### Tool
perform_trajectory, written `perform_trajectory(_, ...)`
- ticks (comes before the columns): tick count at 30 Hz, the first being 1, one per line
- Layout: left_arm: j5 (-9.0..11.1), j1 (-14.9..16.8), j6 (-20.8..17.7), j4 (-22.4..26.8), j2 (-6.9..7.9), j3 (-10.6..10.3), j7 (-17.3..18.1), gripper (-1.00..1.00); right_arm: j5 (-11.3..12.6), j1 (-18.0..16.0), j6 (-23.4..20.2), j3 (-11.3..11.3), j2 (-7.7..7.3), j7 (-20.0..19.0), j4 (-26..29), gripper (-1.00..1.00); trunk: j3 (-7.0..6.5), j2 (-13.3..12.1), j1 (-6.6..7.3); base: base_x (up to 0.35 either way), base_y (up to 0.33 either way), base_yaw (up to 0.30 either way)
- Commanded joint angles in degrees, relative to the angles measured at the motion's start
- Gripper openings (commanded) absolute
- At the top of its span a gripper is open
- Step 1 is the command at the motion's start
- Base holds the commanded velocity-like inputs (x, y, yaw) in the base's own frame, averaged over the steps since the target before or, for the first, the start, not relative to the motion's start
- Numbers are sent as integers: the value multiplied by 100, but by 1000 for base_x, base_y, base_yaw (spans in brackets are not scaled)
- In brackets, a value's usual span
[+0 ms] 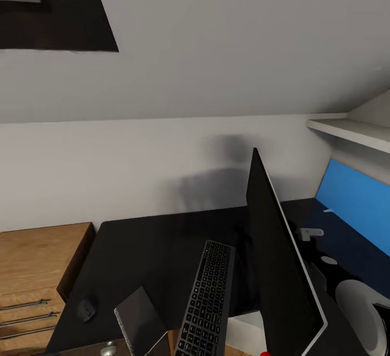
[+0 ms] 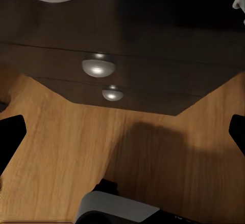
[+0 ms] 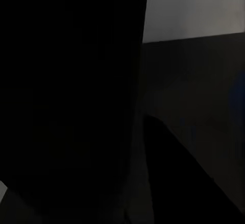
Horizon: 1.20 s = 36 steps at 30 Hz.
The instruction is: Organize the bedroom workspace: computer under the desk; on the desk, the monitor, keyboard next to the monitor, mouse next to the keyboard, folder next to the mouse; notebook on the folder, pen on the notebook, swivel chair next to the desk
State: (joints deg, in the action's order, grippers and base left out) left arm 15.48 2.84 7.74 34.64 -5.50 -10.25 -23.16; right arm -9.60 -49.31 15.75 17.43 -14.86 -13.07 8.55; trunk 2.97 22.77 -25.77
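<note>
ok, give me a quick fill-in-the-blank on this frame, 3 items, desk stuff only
1. The mouse sits on the dark desk, to the ____ of the keyboard in the head view.
2. The keyboard lies between the mouse and the ____.
3. The drawers left of the desk are made of light ____.

Missing words: left; monitor; wood

White wall (image 1: 162,155); perhaps wooden drawers (image 1: 32,280)
</note>
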Motion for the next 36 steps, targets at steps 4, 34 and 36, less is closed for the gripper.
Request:
perform_trajectory(4, 60, 6, 34, -1, 5, -39, -39, 100, -16, -8, 16, 14, -5, -29, -1, -100, 13, 14, -1, -85, 0, 0)
perform_trajectory(34, 61, 6, 27, -5, 5, -56, -39, 100, -7, -8, 24, 14, -17, -30, 21, -100, 13, 14, -1, -1, 0, 0)
perform_trajectory(36, 61, 6, 26, -6, 5, -56, -39, 100, -7, -8, 24, 14, -17, -29, 17, -100, 13, 14, -1, 0, 0, 0)
